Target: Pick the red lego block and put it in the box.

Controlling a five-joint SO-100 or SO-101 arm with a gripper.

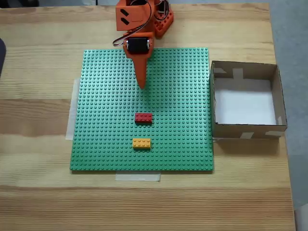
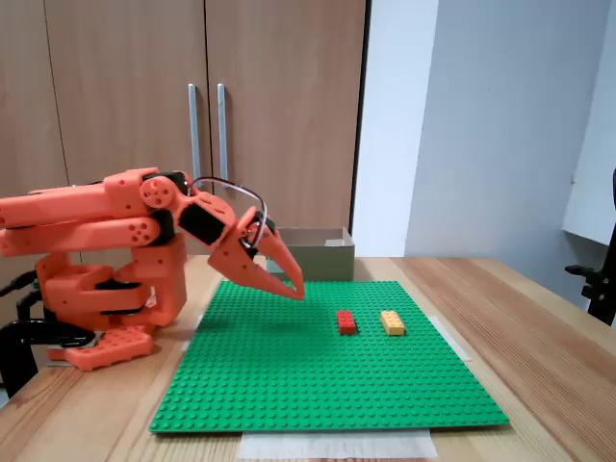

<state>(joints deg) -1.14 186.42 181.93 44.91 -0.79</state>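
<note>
The red lego block [image 1: 143,117], long axis left-right in the overhead-style fixed view, is seen nearer than the closed, empty gripper [image 1: 142,86].

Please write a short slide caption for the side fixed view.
Orange arm's closed hand hovers above green baseplate, short of red lego block.

On my feeds the light is even, bright and soft. In the top-down fixed view the square brown cardboard box [image 1: 245,98] throws a faint shadow along its lower wall; its white floor looks slightly washed out. The side fixed view is sharp, the flat green studded baseplate [image 2: 327,361] shadowed under the arm.
</note>
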